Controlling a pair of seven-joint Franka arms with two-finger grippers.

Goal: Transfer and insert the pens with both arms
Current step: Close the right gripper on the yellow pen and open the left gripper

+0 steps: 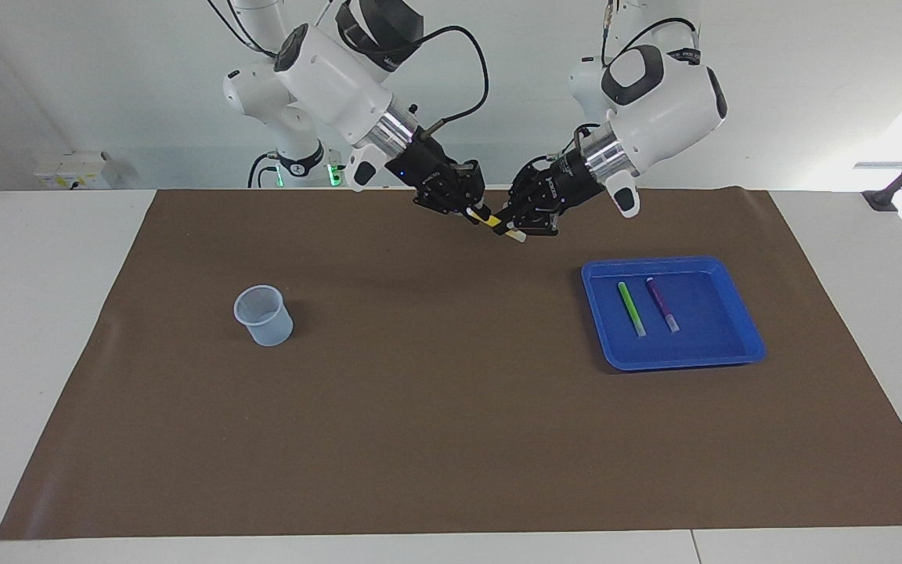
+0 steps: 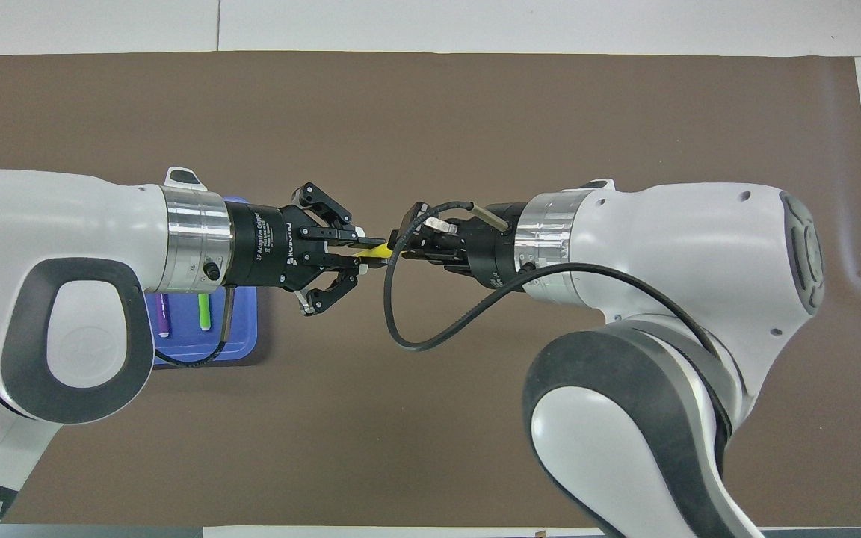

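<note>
At upper centre we see the yellow pen [image 1: 490,222] slanting down toward the frame's right, clamped by both right gripper [image 1: 470,210] and left gripper [image 1: 510,226].

Over the brown mat [image 2: 430,112], the left gripper [image 2: 362,250] and right gripper [image 2: 394,250] are both clamping the yellow pen [image 2: 378,253], beside the blue tray [image 2: 240,351].

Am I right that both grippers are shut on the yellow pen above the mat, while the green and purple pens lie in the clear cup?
Not quite: the facing view shows the green pen and purple pen in the blue tray. The left gripper and right gripper are indeed shut on the yellow pen.
</note>
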